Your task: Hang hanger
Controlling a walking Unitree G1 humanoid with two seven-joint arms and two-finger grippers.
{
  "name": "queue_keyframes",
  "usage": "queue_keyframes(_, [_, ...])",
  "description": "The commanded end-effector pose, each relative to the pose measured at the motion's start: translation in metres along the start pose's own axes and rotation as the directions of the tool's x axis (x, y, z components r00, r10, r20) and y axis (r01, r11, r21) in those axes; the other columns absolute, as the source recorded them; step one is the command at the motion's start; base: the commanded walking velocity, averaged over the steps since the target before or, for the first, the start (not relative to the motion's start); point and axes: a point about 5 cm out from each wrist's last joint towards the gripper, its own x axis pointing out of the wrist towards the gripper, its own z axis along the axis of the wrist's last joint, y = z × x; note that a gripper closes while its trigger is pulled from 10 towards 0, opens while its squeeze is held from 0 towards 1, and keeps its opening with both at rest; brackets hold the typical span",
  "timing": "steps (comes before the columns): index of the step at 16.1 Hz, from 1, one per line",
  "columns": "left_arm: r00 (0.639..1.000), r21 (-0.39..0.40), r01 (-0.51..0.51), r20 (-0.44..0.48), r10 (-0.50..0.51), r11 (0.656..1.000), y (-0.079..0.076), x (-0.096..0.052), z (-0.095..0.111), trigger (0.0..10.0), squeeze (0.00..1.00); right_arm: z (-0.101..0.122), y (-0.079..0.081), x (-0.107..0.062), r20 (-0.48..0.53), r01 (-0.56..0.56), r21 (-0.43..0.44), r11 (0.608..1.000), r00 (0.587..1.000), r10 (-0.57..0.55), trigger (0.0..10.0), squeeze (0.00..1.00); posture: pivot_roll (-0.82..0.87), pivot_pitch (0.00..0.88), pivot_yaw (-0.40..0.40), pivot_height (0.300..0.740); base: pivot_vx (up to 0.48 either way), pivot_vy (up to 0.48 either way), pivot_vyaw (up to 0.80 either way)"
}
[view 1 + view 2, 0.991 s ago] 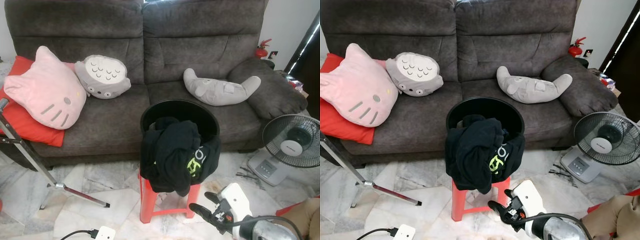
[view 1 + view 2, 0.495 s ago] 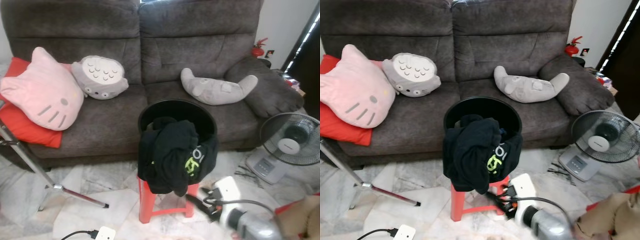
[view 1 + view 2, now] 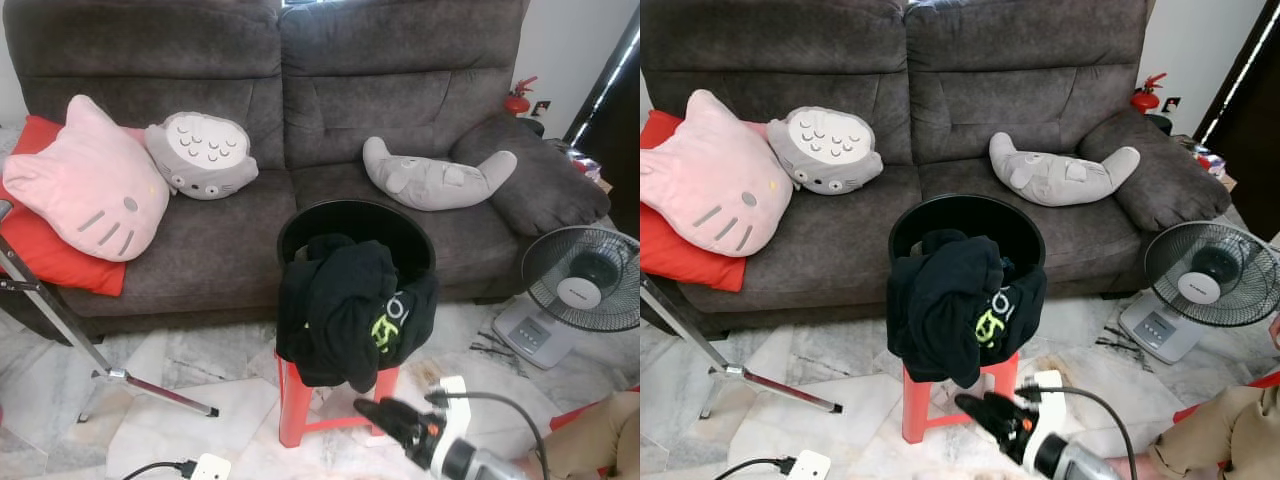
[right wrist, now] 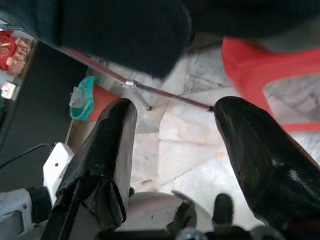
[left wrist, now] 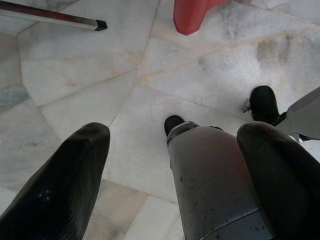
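Note:
My right gripper (image 3: 377,411) is low in front of me, open and empty, its tips beside the front leg of a red stool (image 3: 293,400). On the stool stands a black round basket (image 3: 356,222) with black clothes (image 3: 345,305) spilling over its front. From the right wrist, the open fingers (image 4: 107,145) point under the clothes (image 4: 120,30) toward the stool leg (image 4: 270,65) and a teal plastic object (image 4: 82,97) on the floor. My left gripper (image 5: 170,150) hangs open over the marble floor. I cannot make out a hanger for certain.
A dark grey sofa (image 3: 300,80) with a pink cat cushion (image 3: 85,180), a grey round plush (image 3: 205,155) and a grey long plush (image 3: 440,180). A metal rack leg (image 3: 70,335) slants at the left. Fan (image 3: 585,290) and a person's beige leg (image 3: 600,445) at the right.
My right arm has swung left, and its gripper now points at the stool's base instead of lying further right. The camera shifted slightly; the basket and clothes stayed put.

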Motion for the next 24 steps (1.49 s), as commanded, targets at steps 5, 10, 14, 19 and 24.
queue_keyframes(5, [0.998,-0.013,0.018,-0.055,-0.019,1.000,-0.006,-0.003,-0.014,10.0,0.00,0.001,-0.010,-0.002,0.036,0.001,-0.018,1.000,0.999,0.000,10.0,0.00,-0.08,0.000,-0.029,0.740,0.000,0.000,0.00])
queue_keyframes(10, [0.998,-0.012,0.017,-0.060,-0.018,1.000,-0.005,-0.003,-0.015,10.0,0.00,-0.005,-0.017,-0.015,-0.180,0.092,-0.540,0.837,0.959,-0.221,10.0,0.00,-0.07,0.000,-0.030,0.740,0.000,0.000,0.00])
queue_keyframes(14, [0.998,-0.011,0.023,-0.059,-0.023,1.000,-0.006,-0.003,-0.014,10.0,0.00,-0.009,-0.033,-0.038,-0.179,0.147,-0.780,0.609,0.879,-0.442,10.0,0.00,-0.07,0.000,-0.030,0.740,0.000,0.000,0.00])
queue_keyframes(19, [0.998,-0.017,0.025,-0.049,-0.026,1.000,-0.008,-0.002,-0.011,10.0,0.00,0.024,-0.043,-0.026,0.065,0.075,-0.997,-0.005,0.837,-0.544,10.0,0.00,-0.09,0.000,-0.033,0.740,0.000,0.000,0.00])
queue_keyframes(24, [0.998,-0.016,0.021,-0.053,-0.022,1.000,-0.008,-0.002,-0.012,10.0,0.00,0.043,-0.033,-0.002,0.186,0.374,-0.872,0.316,0.849,-0.494,10.0,0.00,-0.08,0.000,-0.036,0.740,0.000,0.000,0.00])
